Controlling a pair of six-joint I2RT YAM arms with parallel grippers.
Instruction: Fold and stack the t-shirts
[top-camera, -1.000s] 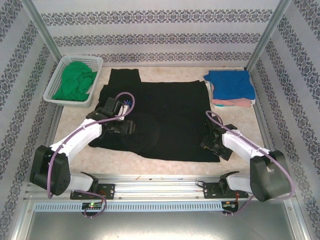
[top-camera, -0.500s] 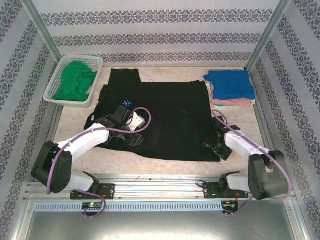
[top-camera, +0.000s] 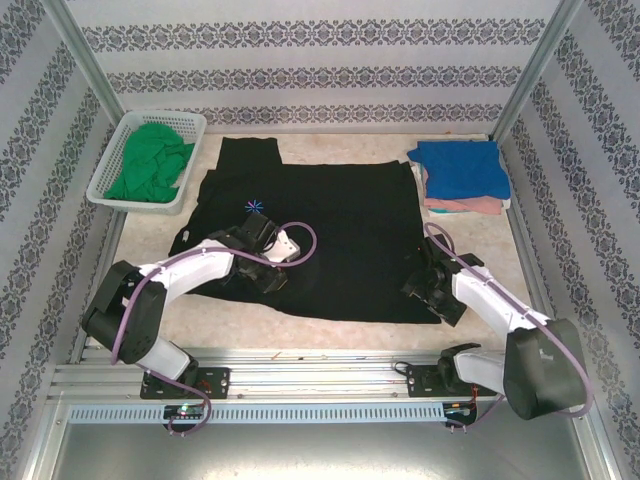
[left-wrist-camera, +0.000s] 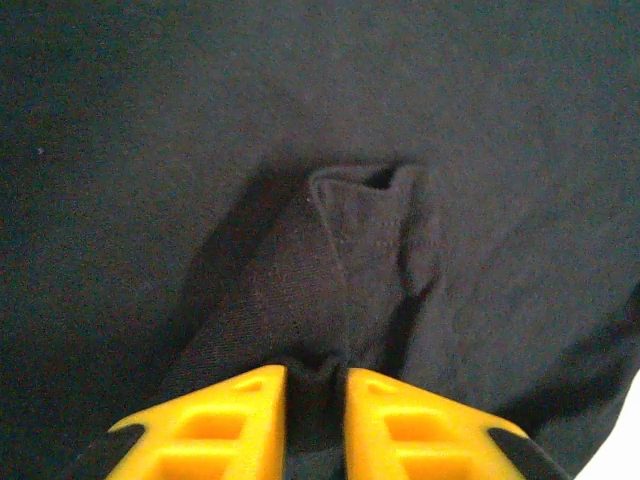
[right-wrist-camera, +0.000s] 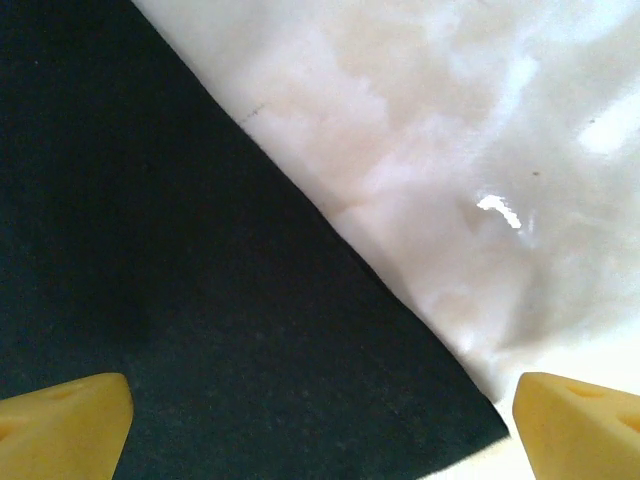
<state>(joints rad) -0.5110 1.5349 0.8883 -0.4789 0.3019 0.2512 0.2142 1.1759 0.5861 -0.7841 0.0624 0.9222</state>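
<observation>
- Pale, mottled, stone-look table sits inside walls papered with bands of dark floral ornament on white; a ribbed metal rail runs along the near edge.
- Black shirt lies spread flat over the middle of the table, matte and soft, with a sleeve reaching toward the back-left. Its near-left part is folded over onto the body.
- A small light-blue starburst mark shows on the shirt's left side; it is too small to read.
- Left arm bends low from its base and reaches right over the shirt's near-left part, a purple cable looping at the wrist.
- Left gripper has its yellow fingers pressed nearly together, pinching a raised ridge of the black cloth; a stitched hem curls up just beyond the tips.
- Right arm stretches forward with its wrist low over the shirt's near-right corner.
- Right gripper is spread wide, holding nothing; the shirt's straight edge runs diagonally between the fingers, with glossy bare table beside it.
- White plastic lattice basket stands at the back-left, holding a crumpled green shirt.
- At the back-right, a folded blue shirt rests on a folded pink shirt.
</observation>
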